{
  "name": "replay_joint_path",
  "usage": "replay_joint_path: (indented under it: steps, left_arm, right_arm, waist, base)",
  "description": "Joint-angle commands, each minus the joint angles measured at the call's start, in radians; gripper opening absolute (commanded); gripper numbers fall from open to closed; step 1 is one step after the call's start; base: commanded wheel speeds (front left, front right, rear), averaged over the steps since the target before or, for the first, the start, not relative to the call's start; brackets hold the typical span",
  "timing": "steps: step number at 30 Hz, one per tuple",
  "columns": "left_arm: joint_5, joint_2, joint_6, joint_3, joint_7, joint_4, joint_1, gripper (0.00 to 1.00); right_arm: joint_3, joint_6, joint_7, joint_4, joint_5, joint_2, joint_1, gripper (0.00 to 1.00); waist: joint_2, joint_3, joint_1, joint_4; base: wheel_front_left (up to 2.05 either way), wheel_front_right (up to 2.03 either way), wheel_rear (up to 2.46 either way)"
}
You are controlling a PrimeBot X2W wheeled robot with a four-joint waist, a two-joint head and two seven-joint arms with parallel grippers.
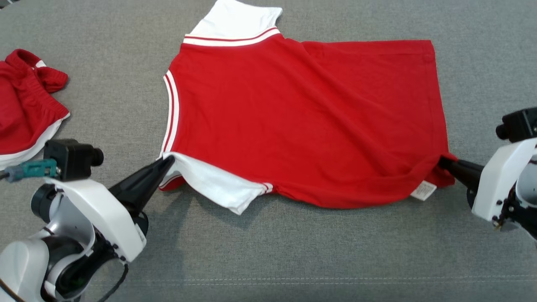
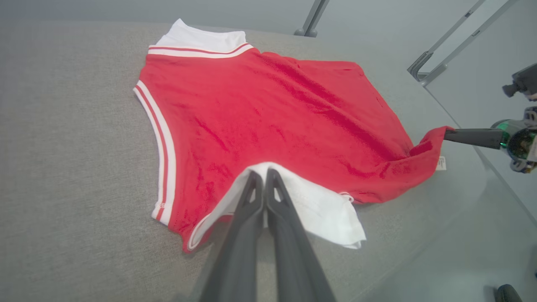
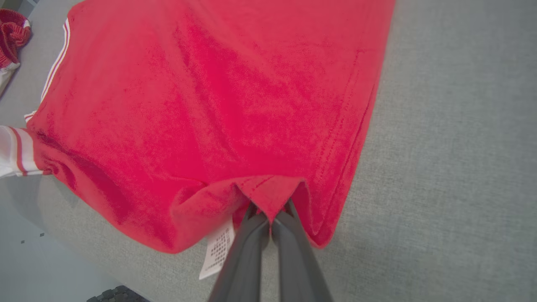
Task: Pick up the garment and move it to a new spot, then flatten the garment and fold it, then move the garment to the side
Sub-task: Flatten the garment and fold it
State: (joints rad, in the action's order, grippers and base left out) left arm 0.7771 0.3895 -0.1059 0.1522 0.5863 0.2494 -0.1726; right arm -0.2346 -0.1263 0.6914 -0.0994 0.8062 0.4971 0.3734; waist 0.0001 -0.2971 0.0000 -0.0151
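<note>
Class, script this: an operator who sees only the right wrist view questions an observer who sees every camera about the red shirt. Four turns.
Operator: My right gripper holds the hem corner. What is the left arm doing?
Observer: The left gripper is shut on the red shirt's near white sleeve.
Operator: And the other sleeve?
Observer: The far white sleeve lies flat on the grey surface.
</note>
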Motion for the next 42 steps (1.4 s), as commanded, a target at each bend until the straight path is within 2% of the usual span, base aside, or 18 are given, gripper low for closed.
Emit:
replay_joint_path:
  steps: [1,10,15,16,17,18,23,28,31,36,42]
  left_arm:
    - [0.021,0.02,-0.01,-0.044,-0.002,0.0,-0.089,0.0]
    - [0.097,0.007,-0.02,-0.042,-0.029,-0.137,-0.259,0.0]
    - [0.144,-0.011,-0.023,-0.019,-0.052,-0.261,-0.362,0.0]
    - [0.155,-0.019,-0.023,-0.015,-0.06,-0.283,-0.378,0.0]
    - [0.163,-0.03,-0.024,-0.015,-0.079,-0.305,-0.394,0.34]
    - [0.165,-0.039,-0.024,-0.016,-0.104,-0.325,-0.409,1.0]
    - [0.153,-0.059,-0.024,0.015,-0.244,-0.385,-0.419,1.0]
    - [0.075,-0.039,-0.021,0.036,-0.395,-0.399,-0.344,1.0]
    - [-0.015,-0.035,0.018,0.049,-0.478,-0.39,-0.286,1.0]
    - [-0.126,-0.046,0.114,0.076,-0.552,-0.364,-0.187,1.0]
    - [-0.202,-0.059,0.208,0.093,-0.597,-0.352,-0.099,1.0]
  right_arm:
    - [-0.007,-0.004,0.013,-0.004,0.023,0.012,0.058,0.0]
    - [-0.004,-0.004,-0.01,-0.179,0.089,-0.014,0.247,0.0]
    - [-0.022,-0.004,-0.067,-0.271,0.125,-0.033,0.343,0.0]
    - [-0.026,-0.004,-0.082,-0.285,0.131,-0.039,0.354,0.31]
    - [-0.027,-0.004,-0.097,-0.297,0.142,-0.047,0.361,1.0]
    - [-0.031,-0.004,-0.104,-0.31,0.154,-0.053,0.364,1.0]
    - [-0.06,-0.004,-0.177,-0.323,0.167,-0.041,0.339,1.0]
    - [-0.074,-0.004,-0.291,-0.27,0.173,-0.009,0.239,1.0]
    - [-0.07,-0.004,-0.394,-0.209,0.149,0.01,0.161,1.0]
    - [-0.042,-0.004,-0.578,-0.138,0.052,-0.005,0.035,1.0]
    - [0.047,-0.004,-0.762,-0.141,-0.145,-0.102,-0.068,1.0]
  waist:
    - [-0.0001,-0.027,0.0,-0.003]
    - [-0.0001,-0.092,0.0,-0.019]
    - [-0.0001,-0.123,0.0,-0.027]
    - [-0.0001,-0.126,0.0,-0.028]
    - [-0.0001,-0.129,0.0,-0.029]
    - [-0.0001,-0.131,0.0,-0.029]
    - [-0.0001,-0.136,0.0,-0.026]
    - [-0.0001,-0.123,0.0,-0.02]
    - [-0.0001,-0.112,0.0,-0.015]
    - [-0.0001,-0.084,0.0,0.004]
    - [-0.0001,-0.037,0.0,0.029]
  base:
    - [0.0,0.0,0.0]
    - [0.0,0.0,0.0]
    - [0.0,0.0,0.0]
    - [0.0,0.0,0.0]
    - [0.0,0.0,0.0]
    - [0.0,0.0,0.0]
    - [0.0,0.0,0.0]
    - [0.0,0.0,0.0]
    - [0.0,0.0,0.0]
    - [0.0,0.0,0.0]
    - [0.0,0.0,0.0]
